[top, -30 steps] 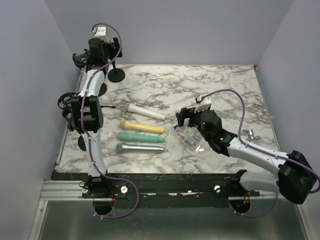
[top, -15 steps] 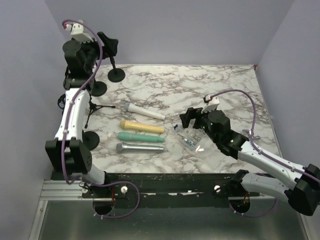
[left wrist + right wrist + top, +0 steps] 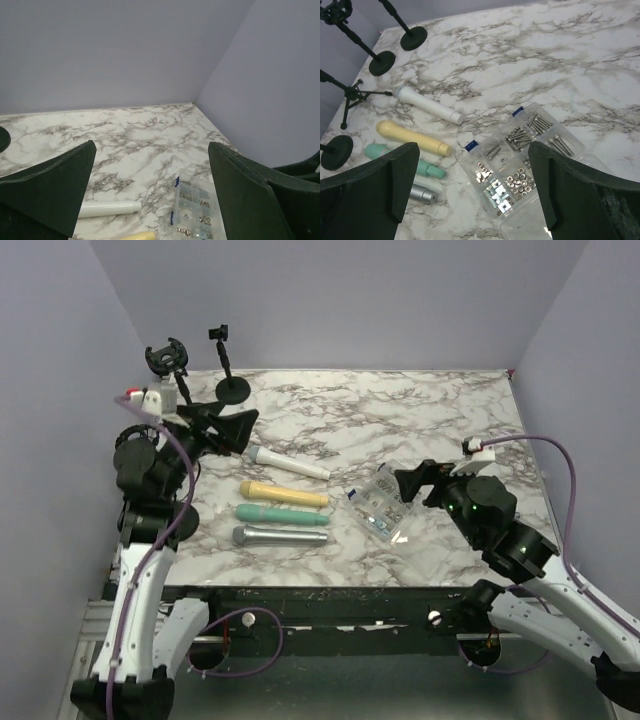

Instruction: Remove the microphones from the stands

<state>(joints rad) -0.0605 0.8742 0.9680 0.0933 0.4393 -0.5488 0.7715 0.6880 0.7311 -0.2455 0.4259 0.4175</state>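
Several microphones lie flat on the marble table: white (image 3: 290, 462), yellow (image 3: 283, 495), green (image 3: 280, 512) and silver (image 3: 278, 535). They also show in the right wrist view: white (image 3: 427, 106), yellow (image 3: 412, 137), green (image 3: 402, 160), silver (image 3: 422, 192). The stands at the back left, one with a clip (image 3: 168, 358) and one with a round base (image 3: 233, 390), hold no microphone. My left gripper (image 3: 238, 428) is open and empty, raised above the table's left side. My right gripper (image 3: 412, 483) is open and empty, above the screw box.
A clear box of screws and nuts (image 3: 380, 505) lies right of the microphones, also in the right wrist view (image 3: 520, 160) and left wrist view (image 3: 192, 210). A tripod stand (image 3: 350, 95) and round stand bases (image 3: 382, 62) stand along the left edge.
My left arm has swung up from the stands at the back left to a spot above the table's left side. My right arm has drawn back to the right, off the box.
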